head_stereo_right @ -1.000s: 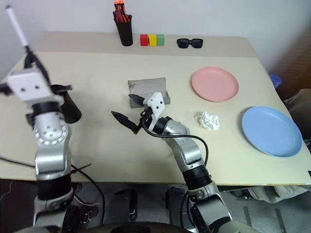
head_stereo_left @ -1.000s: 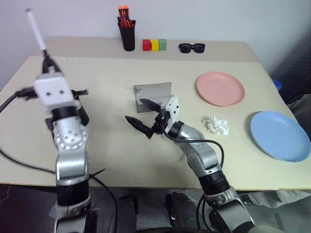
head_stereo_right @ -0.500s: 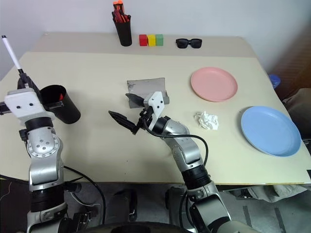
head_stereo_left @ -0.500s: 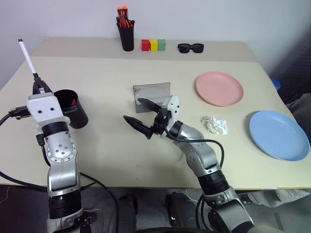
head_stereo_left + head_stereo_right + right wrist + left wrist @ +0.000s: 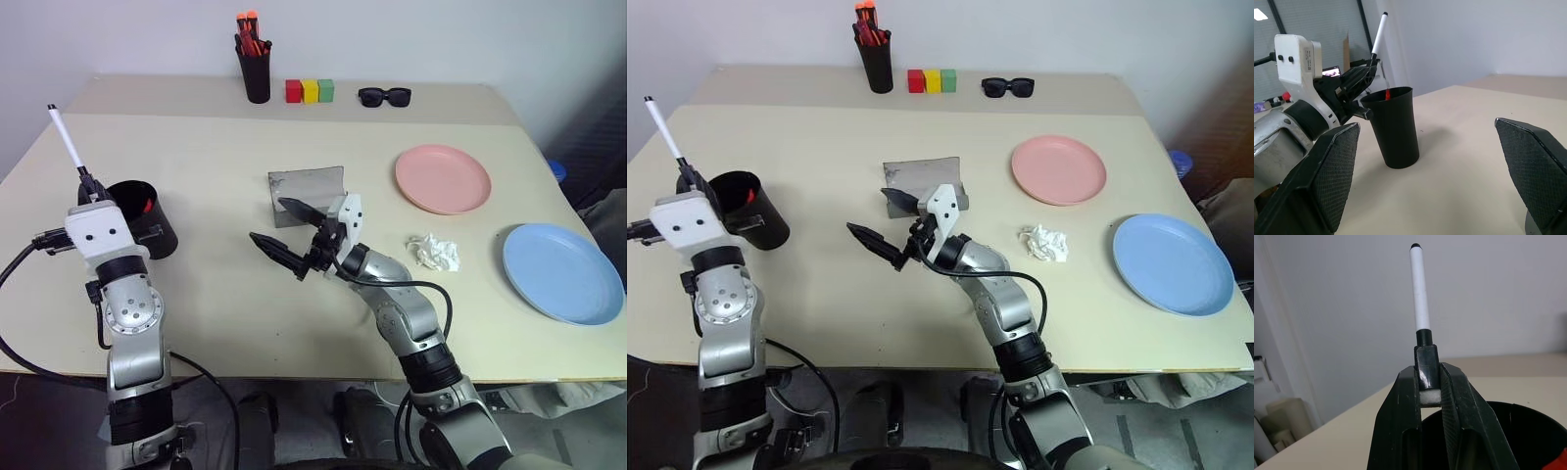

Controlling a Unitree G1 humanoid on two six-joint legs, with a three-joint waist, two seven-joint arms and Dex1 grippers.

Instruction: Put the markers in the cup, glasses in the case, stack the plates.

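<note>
Holding the white marker (image 5: 67, 143) by its black cap, tip raised, the left end effector (image 5: 89, 185) sits just beside the cup (image 5: 145, 217). Risk: releasing at this tilt drops the marker outside the rim, onto the counter (image 5: 216, 294). Right end effector (image 5: 284, 235) is spread, empty.

Silver jointed arms trailing black cables, wearing white wrist housings; left gripper (image 5: 86, 183), right gripper (image 5: 284, 233) showing black fingers.

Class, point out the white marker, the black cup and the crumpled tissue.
white marker (image 5: 1420, 293): left wrist view, middle of barrel
black cup (image 5: 1397, 132): right wrist view, outer wall
crumpled tissue (image 5: 434, 253): left eye view, centre
</note>
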